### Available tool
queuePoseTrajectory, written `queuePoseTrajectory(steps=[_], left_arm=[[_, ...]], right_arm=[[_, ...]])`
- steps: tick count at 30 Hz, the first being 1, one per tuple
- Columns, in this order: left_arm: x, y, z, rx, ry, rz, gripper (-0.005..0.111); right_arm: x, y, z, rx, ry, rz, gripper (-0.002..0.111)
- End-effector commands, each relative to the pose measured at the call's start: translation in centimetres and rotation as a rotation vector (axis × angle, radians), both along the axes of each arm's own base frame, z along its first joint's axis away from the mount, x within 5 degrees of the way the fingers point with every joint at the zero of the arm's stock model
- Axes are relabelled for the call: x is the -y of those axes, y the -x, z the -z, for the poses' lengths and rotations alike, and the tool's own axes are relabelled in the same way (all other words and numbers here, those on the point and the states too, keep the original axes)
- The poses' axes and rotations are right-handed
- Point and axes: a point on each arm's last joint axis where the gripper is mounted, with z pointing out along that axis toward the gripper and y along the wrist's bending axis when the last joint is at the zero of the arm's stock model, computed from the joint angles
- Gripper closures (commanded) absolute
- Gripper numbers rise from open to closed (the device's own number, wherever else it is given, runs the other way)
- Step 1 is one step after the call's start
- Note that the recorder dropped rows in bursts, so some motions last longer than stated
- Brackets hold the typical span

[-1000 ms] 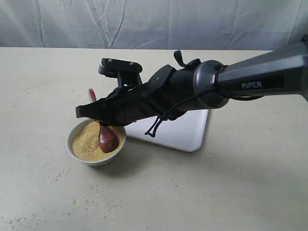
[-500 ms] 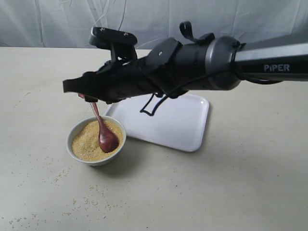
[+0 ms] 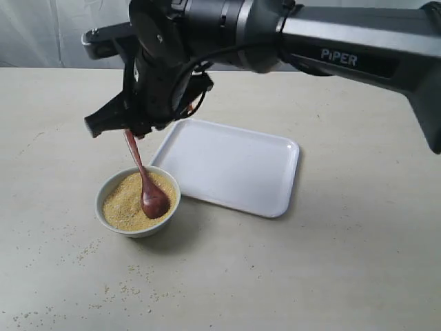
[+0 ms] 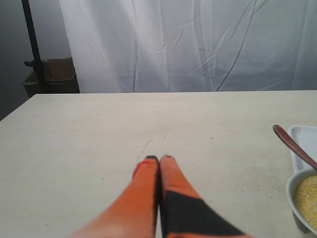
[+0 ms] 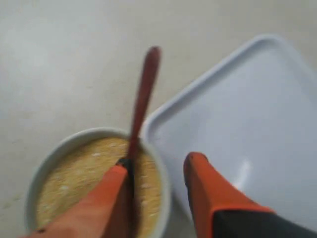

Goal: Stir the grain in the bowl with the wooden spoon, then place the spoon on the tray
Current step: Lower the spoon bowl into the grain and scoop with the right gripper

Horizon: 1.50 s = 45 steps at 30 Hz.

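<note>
You're in a staged lab setup: wrinkled white cloth backdrop point(image 4: 198, 44), plain beige tabletop point(image 4: 99, 139), brown cardboard box point(image 4: 52, 74), black metal pole point(image 4: 34, 44)

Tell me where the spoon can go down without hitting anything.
The tray is bare throughout; the bowl sits by its left corner. The table right of the tray is bare too. Crowded: over the bowl, where the wooden spoon leans under the right gripper.

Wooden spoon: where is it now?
In the exterior view the wooden spoon stands in the grain of the bowl, left of the tray, handle tilted up toward the right gripper.
</note>
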Motion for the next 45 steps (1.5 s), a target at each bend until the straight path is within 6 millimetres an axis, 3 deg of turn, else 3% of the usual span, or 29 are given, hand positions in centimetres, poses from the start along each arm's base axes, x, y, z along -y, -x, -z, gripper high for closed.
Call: queuePoseTrajectory(steps=[1, 4, 11, 15, 17, 30, 40, 45], left_arm=[[0.0, 0.0, 0.1, 0.007, -0.001, -0.001, 0.106], [0.0, 0.0, 0.1, 0.004, -0.001, -0.001, 0.106], [0.0, 0.0, 0.1, 0.004, -0.001, -0.001, 0.106], [0.0, 0.0, 0.1, 0.004, -0.001, -0.001, 0.106], [0.0, 0.0, 0.1, 0.004, -0.001, -0.001, 0.106], [0.0, 0.0, 0.1, 0.004, -0.001, -0.001, 0.106], [0.0, 0.0, 0.1, 0.004, -0.001, -0.001, 0.106], [0.0, 0.0, 0.1, 0.004, -0.001, -0.001, 0.106]], right_arm=[[-1.7, 1.3, -0.3, 0.191, 0.198, -0.015, 0.073], [-3.7, 2.3, 0.2, 0.327, 0.248, 0.038, 0.072], [-7.3, 2.5, 3.6, 0.319, 0.102, 0.101, 0.072], [-8.1, 2.1, 5.5, 0.329, 0.091, 0.132, 0.055], [-8.3, 2.1, 6.1, 0.327, 0.081, 0.132, 0.05], [-8.7, 1.1, 9.7, 0.389, 0.108, 0.169, 0.054], [-8.7, 0.9, 10.3, 0.404, 0.102, 0.193, 0.054], [-8.7, 0.9, 11.3, 0.397, 0.124, 0.193, 0.06]])
